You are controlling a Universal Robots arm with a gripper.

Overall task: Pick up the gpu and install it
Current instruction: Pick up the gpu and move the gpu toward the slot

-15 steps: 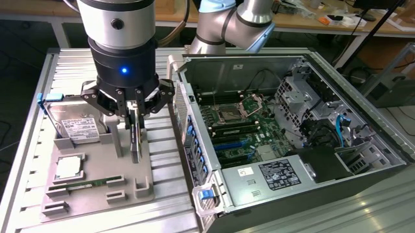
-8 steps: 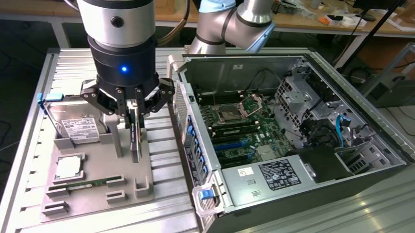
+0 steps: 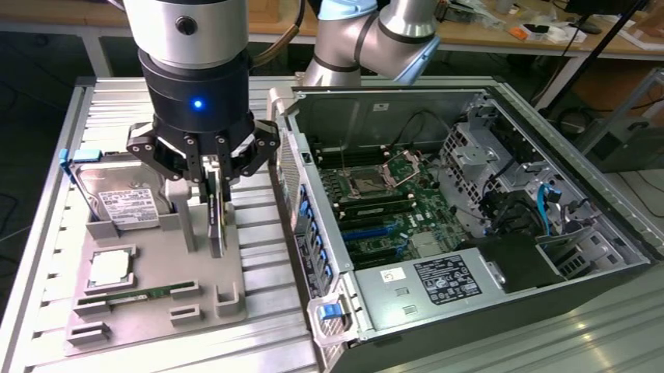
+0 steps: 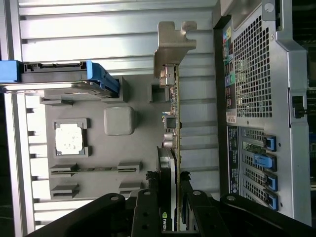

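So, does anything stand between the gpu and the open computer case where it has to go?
Only the computer case's rear wall, with blue latches, rises between the gpu and the motherboard. Above the expansion slots nothing visible blocks the way.

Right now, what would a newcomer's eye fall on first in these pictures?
First the big black gripper, closed on the gpu, which hangs on edge above the grey tray at the exterior view's left. Next the open computer case at that view's right, with its motherboard bare.
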